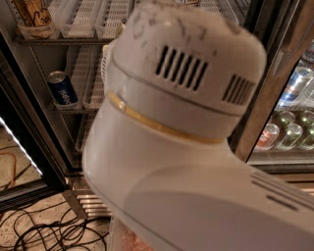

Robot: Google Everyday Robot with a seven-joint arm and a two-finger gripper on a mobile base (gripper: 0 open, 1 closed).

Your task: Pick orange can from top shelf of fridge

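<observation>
Our arm's white housing (181,137) fills the view, so the gripper is hidden behind it and we cannot tell its state. The orange can (30,11) stands upright, corralled in the clear tub (35,32), at the left end of the top shelf (68,41).

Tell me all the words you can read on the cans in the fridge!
Only "pepsi" can be read.
On the orange can: dark squiggly markings, unreadable.
On the blue can: white lettering, "pepsi".
On the cans in the next cooler: labels too small.
On the white arm: no writing; the gripper is out of view.
</observation>
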